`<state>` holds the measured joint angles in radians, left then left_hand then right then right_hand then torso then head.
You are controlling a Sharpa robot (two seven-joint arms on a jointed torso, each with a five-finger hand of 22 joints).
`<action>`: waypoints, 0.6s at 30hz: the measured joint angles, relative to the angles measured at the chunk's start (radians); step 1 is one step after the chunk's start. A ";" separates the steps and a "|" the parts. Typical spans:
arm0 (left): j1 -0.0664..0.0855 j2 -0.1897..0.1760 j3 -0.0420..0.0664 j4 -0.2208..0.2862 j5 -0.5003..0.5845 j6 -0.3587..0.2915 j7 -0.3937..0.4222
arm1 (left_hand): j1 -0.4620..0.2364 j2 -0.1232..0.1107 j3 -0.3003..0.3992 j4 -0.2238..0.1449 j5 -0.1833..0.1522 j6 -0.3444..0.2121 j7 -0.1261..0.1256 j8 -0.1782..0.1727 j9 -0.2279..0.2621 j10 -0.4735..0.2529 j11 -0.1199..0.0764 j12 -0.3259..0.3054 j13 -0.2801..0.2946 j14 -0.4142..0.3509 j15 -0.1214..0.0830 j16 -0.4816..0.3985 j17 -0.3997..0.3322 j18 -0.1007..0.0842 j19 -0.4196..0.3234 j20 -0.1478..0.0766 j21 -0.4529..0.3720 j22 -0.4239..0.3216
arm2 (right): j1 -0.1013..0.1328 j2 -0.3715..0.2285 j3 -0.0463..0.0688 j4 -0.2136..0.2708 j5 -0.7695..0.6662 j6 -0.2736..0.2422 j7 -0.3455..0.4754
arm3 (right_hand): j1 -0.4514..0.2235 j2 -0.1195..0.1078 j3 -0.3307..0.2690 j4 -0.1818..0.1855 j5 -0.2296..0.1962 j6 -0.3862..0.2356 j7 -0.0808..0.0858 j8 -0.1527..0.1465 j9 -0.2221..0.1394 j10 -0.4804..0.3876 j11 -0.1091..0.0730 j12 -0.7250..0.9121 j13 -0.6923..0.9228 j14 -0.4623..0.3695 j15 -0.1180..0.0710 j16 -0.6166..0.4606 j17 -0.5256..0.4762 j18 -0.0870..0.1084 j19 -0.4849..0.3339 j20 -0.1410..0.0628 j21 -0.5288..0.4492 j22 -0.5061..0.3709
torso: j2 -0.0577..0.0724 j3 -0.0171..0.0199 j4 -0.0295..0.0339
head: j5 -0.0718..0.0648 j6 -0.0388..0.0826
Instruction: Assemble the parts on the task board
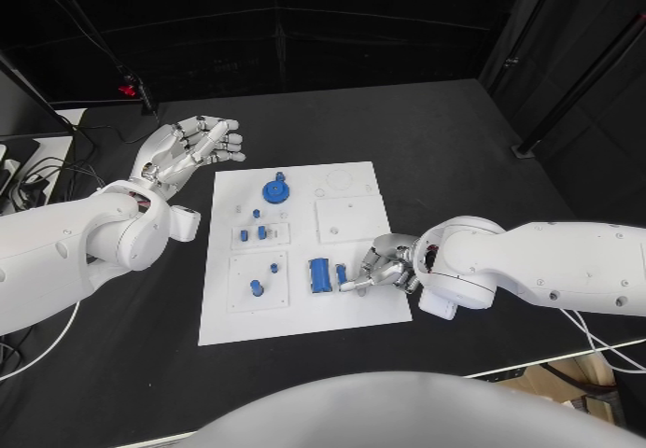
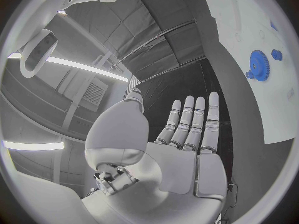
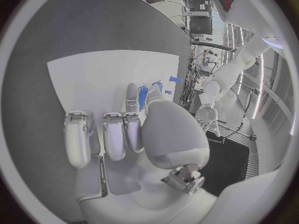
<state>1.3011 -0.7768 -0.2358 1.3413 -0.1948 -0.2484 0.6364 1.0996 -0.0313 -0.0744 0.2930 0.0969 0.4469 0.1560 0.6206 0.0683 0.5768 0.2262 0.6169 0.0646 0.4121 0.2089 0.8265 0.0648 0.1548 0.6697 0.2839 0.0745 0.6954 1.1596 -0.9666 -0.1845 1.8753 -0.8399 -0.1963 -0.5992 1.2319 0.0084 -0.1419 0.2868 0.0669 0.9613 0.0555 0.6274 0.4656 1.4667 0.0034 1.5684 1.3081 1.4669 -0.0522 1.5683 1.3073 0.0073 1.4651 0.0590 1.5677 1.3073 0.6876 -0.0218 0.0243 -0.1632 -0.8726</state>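
Note:
The white task board (image 1: pixel 353 308) lies in the middle of the table. On it are a blue gear (image 1: pixel 274 191), a few small blue pegs (image 1: pixel 252 232) and a long blue block (image 1: pixel 320 273). My right hand (image 1: pixel 377 268) rests low on the board's right side, most fingers curled in, with one fingertip (image 1: pixel 342 278) against the small blue piece to the right of the blue block; the right wrist view shows the block (image 3: pixel 143 96) just past that finger (image 3: pixel 131 95). My left hand (image 1: pixel 191 147) hovers off the board's far left corner, fingers (image 2: pixel 194 122) straight and holding nothing, with the gear (image 2: pixel 258 64) to its right.
Two more blue pegs (image 1: pixel 265 279) sit in the near left plate of the board. Cables and equipment (image 1: pixel 24 173) lie at the table's left edge. Bare black tabletop (image 1: pixel 444 140) surrounds the board.

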 measured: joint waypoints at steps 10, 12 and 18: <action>0.000 0.000 0.000 0.000 0.000 0.000 0.000 | -0.004 0.004 0.000 0.000 0.000 0.000 0.000 0.004 0.000 0.000 0.000 0.000 0.000 0.000 0.000 0.000 0.000 0.000 0.000 0.000 0.000 0.000 | 0.000 0.018 0.000 -0.015 -0.006 0.000 -0.011 | 0.036 0.047 -0.004 -0.007 0.024 -0.015 -0.004 0.026 0.037 0.000 -0.007 0.000 0.000 -0.004 -0.004 0.000 0.000 0.000 0.000 0.000 0.000 0.000 | 0.000 0.0001 0.0001 | -0.001 0.000; 0.000 0.000 0.000 0.000 0.000 0.000 0.000 | -0.004 0.004 0.000 0.000 0.000 0.000 0.000 0.004 0.000 0.000 0.000 0.000 0.000 0.000 0.000 0.000 0.000 0.000 0.000 0.000 0.000 0.000 | 0.000 0.019 0.000 -0.017 -0.006 -0.001 -0.014 | 0.047 0.059 0.000 -0.012 0.034 -0.020 -0.006 0.029 0.045 0.000 -0.007 0.000 0.000 -0.001 -0.006 0.000 0.000 0.000 0.000 0.000 0.000 0.000 | 0.000 0.0001 0.0001 | -0.001 0.000; 0.000 0.000 0.000 0.000 0.000 0.000 -0.001 | -0.004 0.004 0.000 0.000 0.000 0.000 0.000 0.004 0.000 0.000 0.000 0.000 0.000 0.000 0.000 0.000 0.000 0.000 0.000 0.000 0.000 0.000 | 0.001 0.025 0.001 -0.022 -0.007 -0.007 -0.017 | 0.081 0.081 0.006 -0.017 0.063 -0.030 -0.009 0.035 0.063 0.000 -0.007 0.000 0.001 0.000 -0.007 0.000 0.000 0.000 0.004 -0.003 0.000 0.000 | 0.000 0.0002 0.0000 | -0.001 0.000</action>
<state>1.3010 -0.7767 -0.2358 1.3414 -0.1948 -0.2484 0.6358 1.0960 -0.0277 -0.0744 0.2930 0.0969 0.4469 0.1560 0.6243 0.0683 0.5768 0.2262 0.6168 0.0646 0.4121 0.2089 0.8265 0.0647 0.1547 0.6697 0.2840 0.0745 0.6955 1.1603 -0.9417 -0.1834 1.8529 -0.8464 -0.2035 -0.6163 1.3133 0.0895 -0.1355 0.2694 0.1295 0.9313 0.0470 0.6620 0.5286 1.4665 -0.0040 1.5684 1.3088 1.4669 -0.0594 1.5683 1.3073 0.0073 1.4687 0.0555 1.5677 1.3073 0.6877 -0.0216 0.0243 -0.1645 -0.8726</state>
